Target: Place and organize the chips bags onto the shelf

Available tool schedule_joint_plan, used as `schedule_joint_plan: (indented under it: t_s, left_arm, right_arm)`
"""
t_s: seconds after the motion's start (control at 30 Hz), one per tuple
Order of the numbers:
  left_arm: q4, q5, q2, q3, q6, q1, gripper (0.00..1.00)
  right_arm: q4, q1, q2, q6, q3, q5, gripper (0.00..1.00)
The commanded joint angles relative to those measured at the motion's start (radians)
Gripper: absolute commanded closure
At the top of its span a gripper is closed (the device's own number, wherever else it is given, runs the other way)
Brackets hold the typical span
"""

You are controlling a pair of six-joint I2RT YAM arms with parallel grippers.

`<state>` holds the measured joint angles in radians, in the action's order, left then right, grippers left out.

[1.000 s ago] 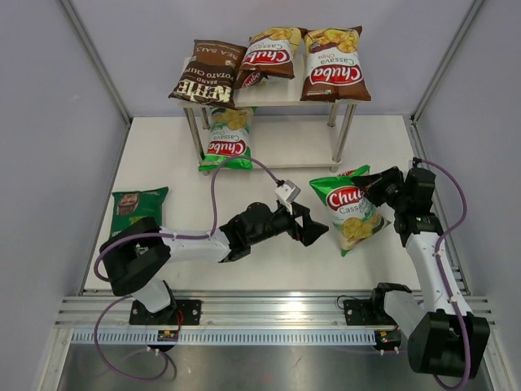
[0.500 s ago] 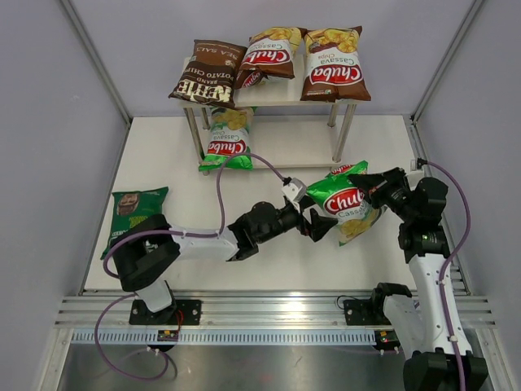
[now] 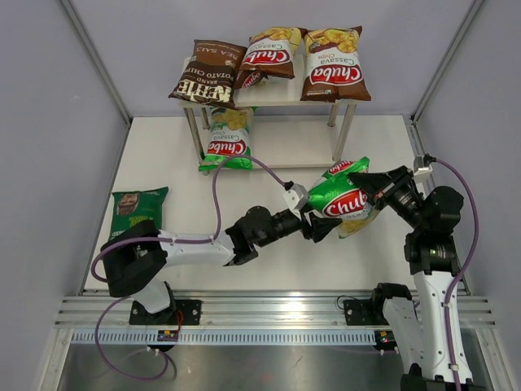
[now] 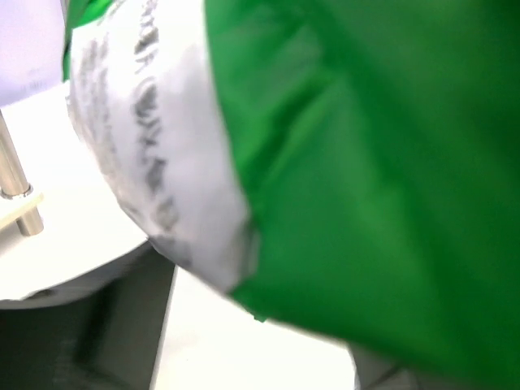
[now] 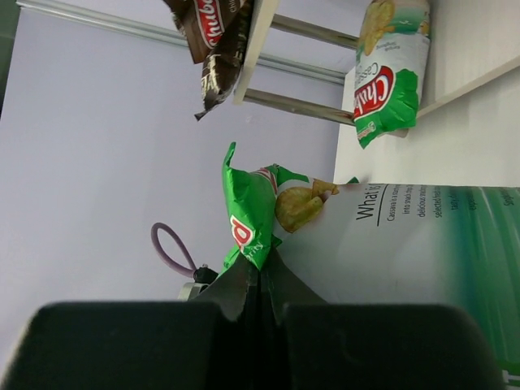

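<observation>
**Step in hand (judged):** carrying one bag to the shelf's lower tier.

**Grippers.** The right gripper (image 5: 260, 283) has its jaws pinched tight on the top seam of a glossy green Chuba Cassava chips bag (image 3: 340, 199). This bag hangs clear of the white table top (image 3: 163, 163), in front of the shelf's right half. The left gripper (image 3: 317, 226) reaches in at the bag's lower left edge, touching it or just beside it. Its wrist view shows mostly the blurred green bag, and its jaws stand well open, though I cannot tell whether they are moving.

**Table.** A flat dark green REAL chips bag (image 3: 135, 210) lies well to the left, not yet shelved.

**Shelf.** Beyond stands the small two-tier shelf of pale cream boards on thin silver legs (image 3: 286, 91).
- A second green Chuba Cassava bag (image 3: 228, 137) sits at the left end of the lower board, overhanging the front.
- The top board carries a dark brown Kettle bag (image 3: 207, 73) and two brown Chuba Cassava bags (image 3: 273, 50) (image 3: 332, 63).

**Recommendations.**
- A single seam pinch lets the bag swing, so the left gripper should steady the bottom edge before any advance.
- Enter low and flat under the top board, beside the green bag already there and clear of the right front leg (image 3: 345, 130).
- Avoid squeezing the belly, since the contents would likely crush.
- Release only once most of the bag rests on the board.
</observation>
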<state>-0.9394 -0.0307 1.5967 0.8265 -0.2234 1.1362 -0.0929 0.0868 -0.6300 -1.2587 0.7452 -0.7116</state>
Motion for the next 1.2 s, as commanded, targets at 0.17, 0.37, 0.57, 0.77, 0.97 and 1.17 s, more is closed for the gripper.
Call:
schedule_joint_plan:
  t_s: [0.17,0.37,0.57,0.77,0.97,1.17]
  left_arm:
    - [-0.092,-0.041,-0.144,0.04,0.03,0.02,0.6]
    - [-0.033,-0.086,-0.231,0.013,0.018,0.02,0.81]
    - [0.008,-0.098,-0.316,-0.044,-0.002,0.02,0.87]
    - [0.005,-0.1,-0.426,-0.136,-0.05,0.007,0.91]
    - [0.019,-0.117,-0.434,-0.132,-0.071,0.0,0.98]
    - [0.013,-0.064,-0.495,-0.173,-0.096,-0.001,1.0]
  right_arm:
    - [0.042,-0.009,0.038,-0.025,0.065,-0.101,0.91]
    - [0.058,-0.009,0.024,0.102,0.105,-0.152,0.4]
    - [0.067,-0.009,-0.013,0.267,0.123,-0.241,0.16]
    - [-0.03,-0.009,0.032,0.486,0.152,-0.238,0.01]
    - [0.055,-0.009,0.032,0.459,0.115,-0.285,0.01]
    - [-0.088,-0.009,0.059,0.646,0.145,-0.212,0.01]
